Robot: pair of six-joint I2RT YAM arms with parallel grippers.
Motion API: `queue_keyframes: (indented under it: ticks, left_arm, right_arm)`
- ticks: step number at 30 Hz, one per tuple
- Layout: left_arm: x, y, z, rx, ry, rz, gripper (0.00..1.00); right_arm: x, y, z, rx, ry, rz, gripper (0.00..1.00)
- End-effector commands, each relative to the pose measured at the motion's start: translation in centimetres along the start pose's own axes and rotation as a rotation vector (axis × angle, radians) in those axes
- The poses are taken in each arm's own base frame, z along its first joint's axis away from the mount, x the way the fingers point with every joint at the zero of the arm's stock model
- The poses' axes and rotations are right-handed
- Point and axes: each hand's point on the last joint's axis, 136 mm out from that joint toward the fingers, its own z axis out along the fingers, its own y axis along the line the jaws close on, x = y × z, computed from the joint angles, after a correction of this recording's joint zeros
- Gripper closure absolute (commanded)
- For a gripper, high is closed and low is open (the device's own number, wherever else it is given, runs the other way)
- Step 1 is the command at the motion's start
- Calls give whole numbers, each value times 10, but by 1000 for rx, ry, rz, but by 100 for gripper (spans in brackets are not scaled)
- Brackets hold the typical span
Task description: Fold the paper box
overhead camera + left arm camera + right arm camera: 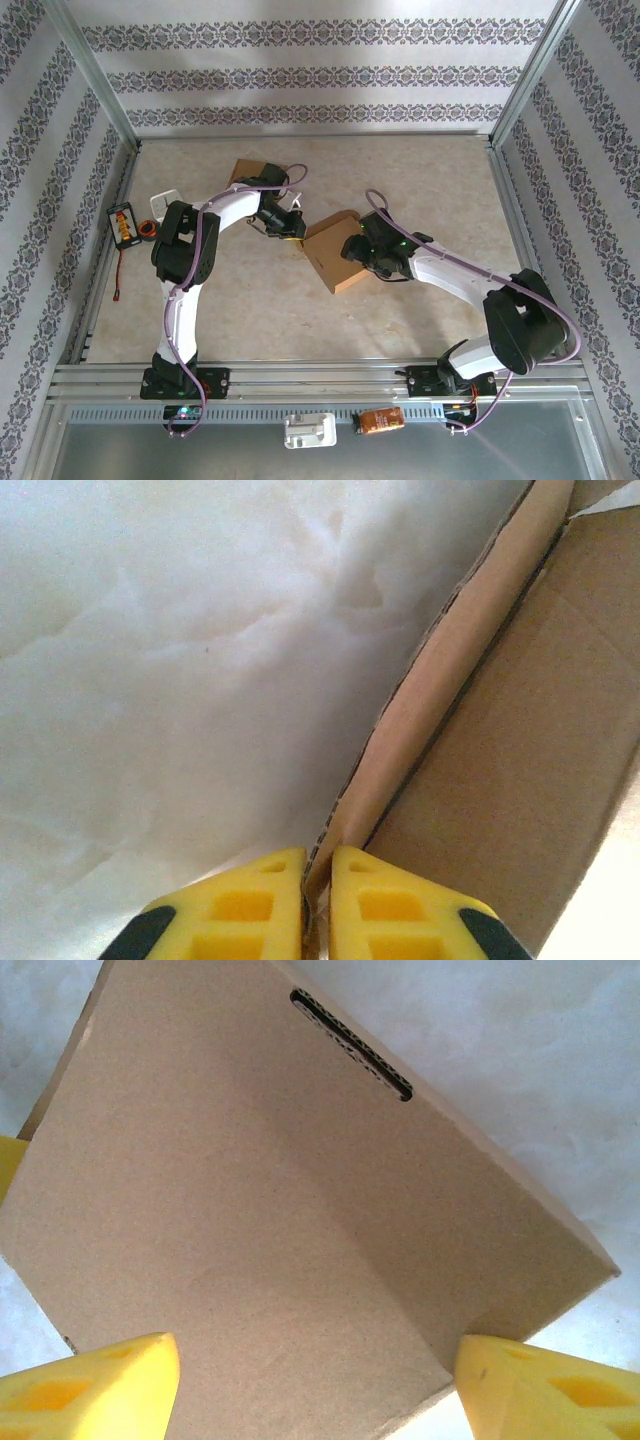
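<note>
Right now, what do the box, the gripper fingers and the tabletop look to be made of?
Box: brown corrugated cardboard, matte; fluting shows inside the cut slot.
Fingers: yellow moulded plastic, probably, with recessed pockets and a smooth, slightly glossy face.
Tabletop: pale marbled surface, faintly veined; stone or printed laminate, hard to tell.

Brown paper box point(332, 252), yellow jaws

Sitting on tabletop: two cardboard pieces — one paper box point(330, 258), one flat piece point(247, 172); two arms working.
</note>
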Motion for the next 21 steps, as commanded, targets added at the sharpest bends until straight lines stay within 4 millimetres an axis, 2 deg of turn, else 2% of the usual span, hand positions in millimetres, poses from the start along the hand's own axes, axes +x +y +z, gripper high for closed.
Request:
queue_keyframes:
  ticks: [1, 6, 10, 14, 21]
  left_arm:
    - [-4, -26, -14, 74, -32, 64, 95]
    - [-21, -77, -51, 224, -164, 222, 100]
    - [-20, -110, -72, 278, -227, 351, 100]
    - [-6, -131, -77, 294, -220, 448, 100]
    - [18, -153, -85, 289, -240, 597, 98]
  right_arm:
    - [12, -6, 16, 43, 38, -20, 25]
    - [6, 12, 16, 0, 34, -41, 26]
    - [2, 25, 15, -22, 25, -60, 26]
    - [-3, 32, 18, -30, 18, -68, 26]
    - [-4, 41, 22, -57, 8, -73, 25]
